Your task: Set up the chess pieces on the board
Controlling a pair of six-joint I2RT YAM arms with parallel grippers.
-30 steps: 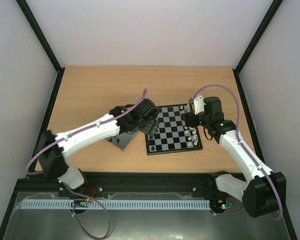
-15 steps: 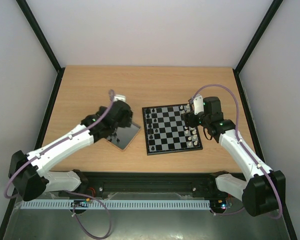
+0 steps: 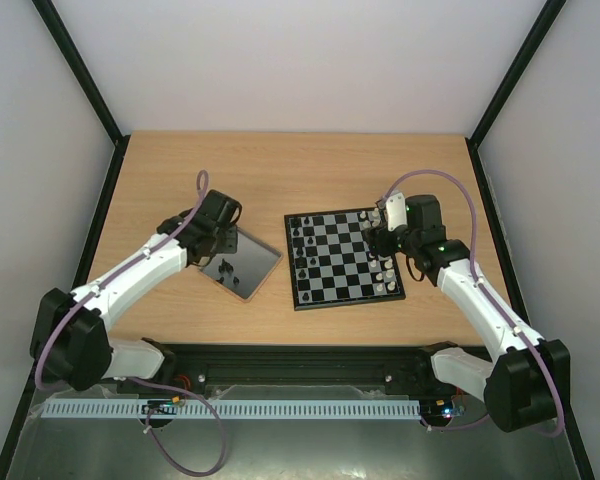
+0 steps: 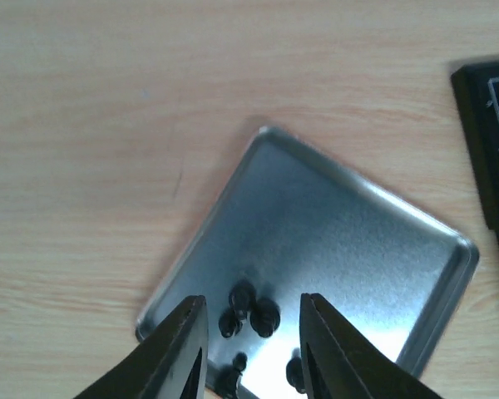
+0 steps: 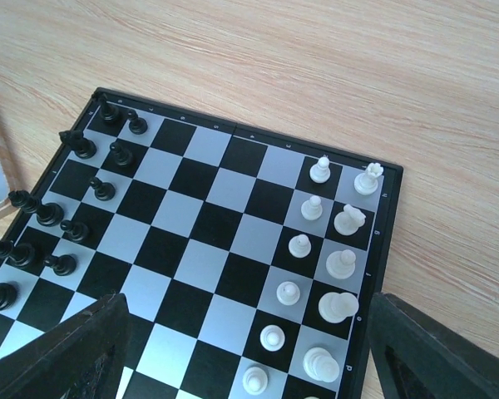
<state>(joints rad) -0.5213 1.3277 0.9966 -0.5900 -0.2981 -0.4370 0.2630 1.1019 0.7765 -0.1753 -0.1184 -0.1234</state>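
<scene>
Our left tool point(image 4: 254, 301), fingers apart and empty, hovers over black pieces point(image 4: 264, 317) in the tray point(image 4: 341, 224); we should centre on one before closing. Our right tool point(image 5: 249, 307) gapes wide over the board point(image 5: 224, 199).

My top camera sits high behind me, looking down and forward over the whole table point(image 3: 180, 170). My left wrist camera looks steeply down, close over the metal tray point(image 4: 341, 224), and catches a chessboard point(image 4: 482, 108) corner at its right edge. My right wrist camera hangs close over the chessboard, angled along it. The top view holds both.
</scene>
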